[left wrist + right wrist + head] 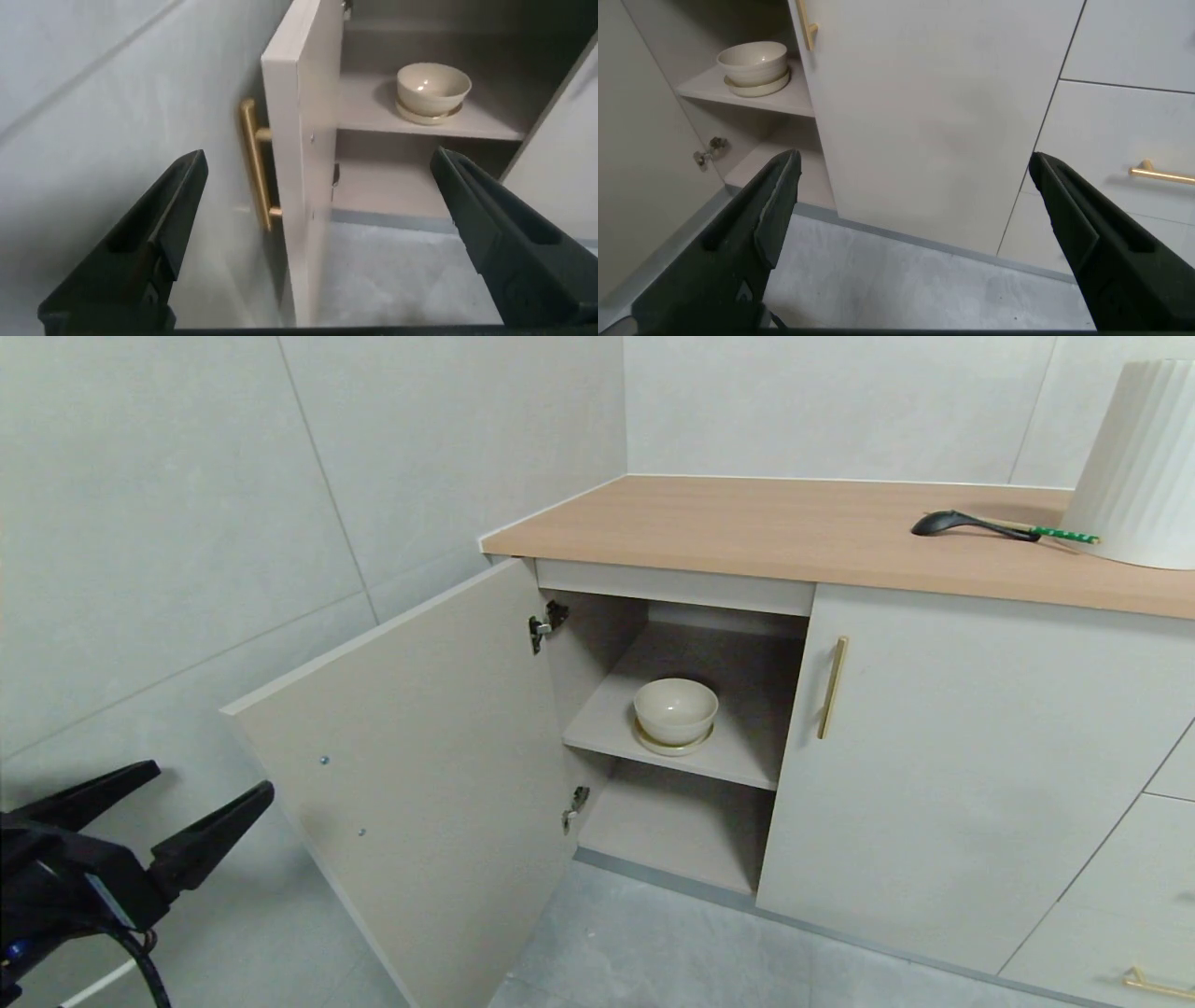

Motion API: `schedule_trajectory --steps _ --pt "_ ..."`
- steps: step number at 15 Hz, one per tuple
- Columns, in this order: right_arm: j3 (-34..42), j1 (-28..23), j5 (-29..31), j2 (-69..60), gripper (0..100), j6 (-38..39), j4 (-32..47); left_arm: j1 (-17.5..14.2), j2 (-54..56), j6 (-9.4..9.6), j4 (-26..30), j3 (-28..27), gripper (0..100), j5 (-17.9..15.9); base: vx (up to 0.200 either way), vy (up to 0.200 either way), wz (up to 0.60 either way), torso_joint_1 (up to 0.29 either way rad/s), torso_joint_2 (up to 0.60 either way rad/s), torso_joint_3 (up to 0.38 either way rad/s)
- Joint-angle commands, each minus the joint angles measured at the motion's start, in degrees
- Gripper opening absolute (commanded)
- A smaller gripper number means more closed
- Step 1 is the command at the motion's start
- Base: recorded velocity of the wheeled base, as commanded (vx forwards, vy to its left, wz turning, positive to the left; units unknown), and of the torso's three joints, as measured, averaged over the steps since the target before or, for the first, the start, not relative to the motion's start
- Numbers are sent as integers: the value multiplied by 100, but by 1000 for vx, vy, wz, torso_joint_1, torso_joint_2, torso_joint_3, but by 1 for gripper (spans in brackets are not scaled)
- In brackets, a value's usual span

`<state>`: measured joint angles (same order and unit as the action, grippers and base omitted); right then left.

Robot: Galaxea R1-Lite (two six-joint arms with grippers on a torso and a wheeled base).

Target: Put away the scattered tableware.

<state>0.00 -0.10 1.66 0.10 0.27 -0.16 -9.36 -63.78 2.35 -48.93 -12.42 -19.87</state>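
A cream bowl [675, 707] sits on a small plate [672, 743] on the middle shelf of the open cabinet, also seen as the bowl [433, 85] and the bowl [752, 63]. On the wooden counter [747, 527] lies a black spoon [962, 525] with green-patterned chopsticks [1060, 534] beside it. My left gripper [210, 779] hangs open low at the left, outside the swung-out door [420, 775]; the left gripper [318, 163] faces the door's edge with nothing held. My right gripper [915, 166] is open and empty in front of the closed door, well above the floor.
A tall white ribbed container [1139, 467] stands at the counter's right end, touching the chopsticks. The open door carries a gold handle [257, 163]. The closed door [943, 756] has its own gold handle [832, 687]. Drawers with a handle [1162, 173] lie to the right. Tiled wall at left.
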Motion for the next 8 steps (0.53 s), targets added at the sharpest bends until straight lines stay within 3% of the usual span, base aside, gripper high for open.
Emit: schedule_trajectory --steps 1,2,5,8 --pt "0 1 1 -10 100 0 -2 -4 -530 -42 -283 3 100 -26 0 0 0 0 0 0" --pt "0 1 1 -10 100 0 -2 5 -864 -103 -697 21 100 -52 0 0 0 0 0 0" --pt "0 1 1 -10 100 0 -2 -4 -1471 -103 -1698 267 100 -544 0 0 0 0 0 0" --pt "0 1 1 -10 100 0 -2 5 -1453 -86 -2068 697 100 -808 0 0 0 0 0 0"
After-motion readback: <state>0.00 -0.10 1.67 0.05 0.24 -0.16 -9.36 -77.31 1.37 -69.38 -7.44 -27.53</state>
